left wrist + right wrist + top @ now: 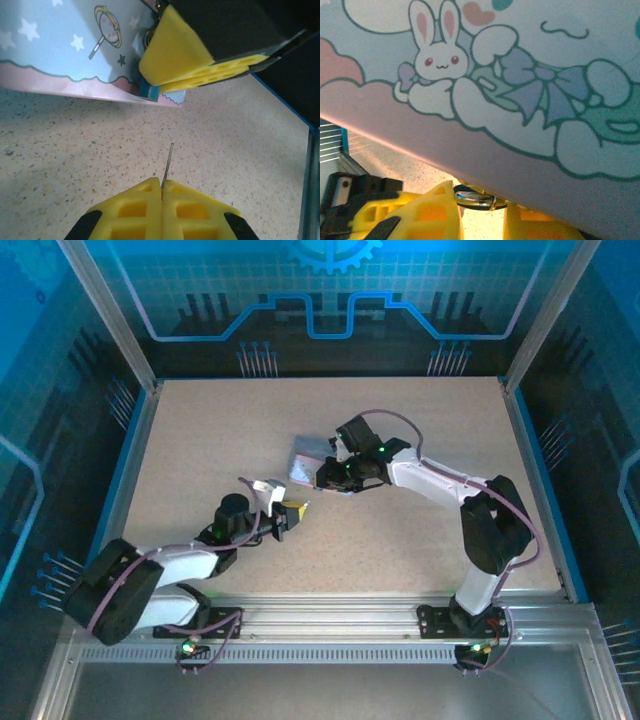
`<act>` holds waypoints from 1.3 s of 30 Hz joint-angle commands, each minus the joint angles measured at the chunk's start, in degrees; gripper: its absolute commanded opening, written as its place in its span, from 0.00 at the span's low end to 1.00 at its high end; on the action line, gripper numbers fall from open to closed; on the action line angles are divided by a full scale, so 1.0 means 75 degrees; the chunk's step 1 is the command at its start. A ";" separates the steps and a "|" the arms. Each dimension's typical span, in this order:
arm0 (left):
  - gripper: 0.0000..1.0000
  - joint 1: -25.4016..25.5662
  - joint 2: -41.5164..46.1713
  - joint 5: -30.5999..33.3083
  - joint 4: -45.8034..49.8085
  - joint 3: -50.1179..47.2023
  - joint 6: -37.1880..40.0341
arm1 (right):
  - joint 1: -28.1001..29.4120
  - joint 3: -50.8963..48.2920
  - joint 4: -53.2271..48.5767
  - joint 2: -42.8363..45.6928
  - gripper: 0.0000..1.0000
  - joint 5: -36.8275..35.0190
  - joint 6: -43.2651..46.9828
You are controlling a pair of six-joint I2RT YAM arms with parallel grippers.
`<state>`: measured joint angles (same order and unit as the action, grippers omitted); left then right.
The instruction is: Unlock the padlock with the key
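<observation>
the top view is dim, washed blue by glowing cyan wall panels [320,300]. the worktop [200,440] lies in flat, soft light, with faint shadows under the arms [440,480]. the left wrist view is brighter and warmer: the key [169,162] is sharp, and a shadow band runs below the tin [50,45]. in the right wrist view the near yellow foam [410,220] is blurred.

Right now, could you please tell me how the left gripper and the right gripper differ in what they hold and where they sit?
The left gripper is shut on the key, a thin sliver poking forward; the right gripper is closed around the padlock. The left gripper hangs over the table, apart from the tin; the right gripper sits against the tin's edge. Both have yellow fingers.
</observation>
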<state>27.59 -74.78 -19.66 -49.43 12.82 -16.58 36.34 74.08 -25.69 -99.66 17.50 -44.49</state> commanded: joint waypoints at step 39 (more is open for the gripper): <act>0.00 -0.0023 -0.2354 -0.0425 -0.4100 0.0327 -0.1507 | -0.0321 -0.0860 0.1526 0.0933 0.00 0.1285 -0.1006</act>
<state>27.59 -92.29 -21.91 -77.52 13.80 -27.14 34.44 67.99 -18.28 -95.61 24.53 -51.55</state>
